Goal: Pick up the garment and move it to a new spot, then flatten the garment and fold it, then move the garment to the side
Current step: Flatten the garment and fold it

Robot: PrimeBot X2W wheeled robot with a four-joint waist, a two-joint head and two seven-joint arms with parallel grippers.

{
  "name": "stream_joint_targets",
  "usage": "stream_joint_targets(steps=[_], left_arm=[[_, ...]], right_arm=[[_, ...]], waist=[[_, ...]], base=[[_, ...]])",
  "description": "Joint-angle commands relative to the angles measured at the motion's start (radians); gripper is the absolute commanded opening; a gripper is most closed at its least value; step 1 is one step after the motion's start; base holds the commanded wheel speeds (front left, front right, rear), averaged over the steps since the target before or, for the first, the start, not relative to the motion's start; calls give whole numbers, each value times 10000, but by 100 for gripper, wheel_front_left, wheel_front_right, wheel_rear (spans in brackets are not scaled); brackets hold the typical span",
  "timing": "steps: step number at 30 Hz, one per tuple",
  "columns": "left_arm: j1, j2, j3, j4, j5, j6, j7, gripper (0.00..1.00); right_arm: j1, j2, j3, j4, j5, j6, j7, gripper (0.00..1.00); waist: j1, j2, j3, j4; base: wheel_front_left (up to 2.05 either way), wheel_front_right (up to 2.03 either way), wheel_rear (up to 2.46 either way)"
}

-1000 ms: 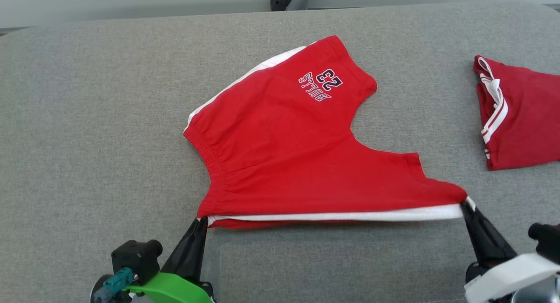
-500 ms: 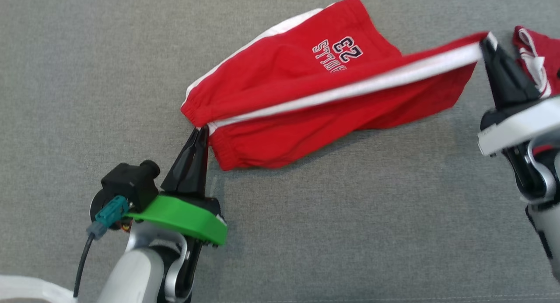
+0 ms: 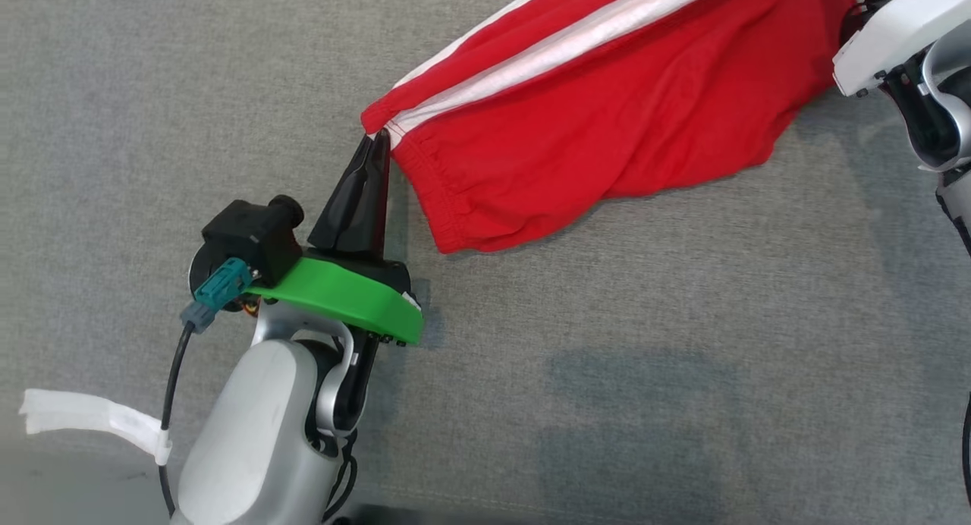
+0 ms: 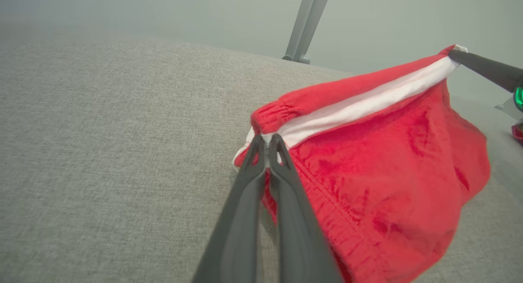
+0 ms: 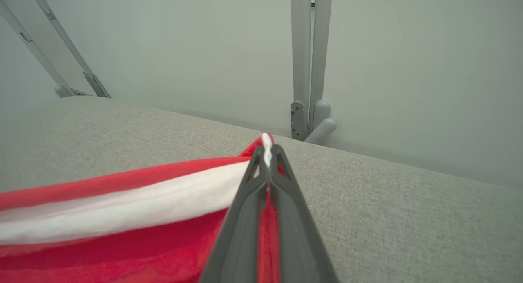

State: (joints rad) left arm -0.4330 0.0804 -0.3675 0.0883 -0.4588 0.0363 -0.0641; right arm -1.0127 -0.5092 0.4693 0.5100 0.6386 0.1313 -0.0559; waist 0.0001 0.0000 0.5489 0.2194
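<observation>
The red shorts (image 3: 607,123) hang stretched between the two grippers, above the grey upholstered surface (image 3: 683,358). Their white side stripe (image 3: 576,36) runs taut along the upper edge. The loose fabric below sags toward the surface; whether it touches cannot be told.

The left gripper (image 4: 266,140) is closed, its two dark fingers pinching the elastic waistband (image 4: 282,111) at the end of the stripe. The right gripper (image 5: 267,152) is likewise clamped, on the far hem corner, with a sliver of white cloth showing between its tips.

The head view looks down on the span from above. It shows the left arm's green collar (image 3: 341,297), a cable (image 3: 171,403) with a white strip (image 3: 91,419) tied to it, the right arm's white wrist housing (image 3: 891,32) and a soft shadow (image 3: 637,403) on the cloth surface. The left wrist view shows the shorts side-on, billowing downward. The right wrist view looks along the stripe.

Behind the surface stands a pale wall (image 5: 163,50), with an upright metal post (image 5: 308,62) and slanted struts (image 5: 65,50).
</observation>
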Motion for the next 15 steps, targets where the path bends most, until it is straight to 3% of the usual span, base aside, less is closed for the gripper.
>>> stream_joint_targets(steps=[1, 5, 6, 7, 8, 9, 15], left_arm=[[-187, -22, -18, 114, -109, -31, -51, 0], [-433, -101, -165, 571, -133, -168, -330, 0], [-437, -117, -199, 662, -200, -199, -414, 0], [-442, -125, -218, 733, -184, -229, -541, 18], [-455, -129, -243, 813, -142, -229, -629, 85], [-448, -141, -264, 898, -133, -214, -719, 100], [-157, -137, -136, 1033, -70, 16, -1305, 100]], right_arm=[[-152, -23, 127, 168, 142, -12, -73, 0], [-606, -29, 900, 1038, 484, -12, -489, 0], [-655, -23, 1034, 1218, 538, -12, -642, 33], [-704, 4, 1185, 1362, 613, -12, -822, 89], [-711, 50, 1320, 1461, 682, -11, -1026, 100], [-706, 50, 1443, 1546, 695, -11, -1262, 100], [-270, 57, 1609, 1512, 544, -11, -2059, 100]], waist=[[-1, 0, 497, 530], [-1, 0, 553, 585], [-1, 0, 540, 571], [-1, 0, 523, 546], [-1, 0, 488, 513], [-1, 0, 447, 467], [-1, 0, 54, 69]], base=[[0, 0, 0], [0, 0, 0], [0, 0, 0], [0, 0, 0], [0, 0, 0], [0, 0, 0], [0, 0, 0]])
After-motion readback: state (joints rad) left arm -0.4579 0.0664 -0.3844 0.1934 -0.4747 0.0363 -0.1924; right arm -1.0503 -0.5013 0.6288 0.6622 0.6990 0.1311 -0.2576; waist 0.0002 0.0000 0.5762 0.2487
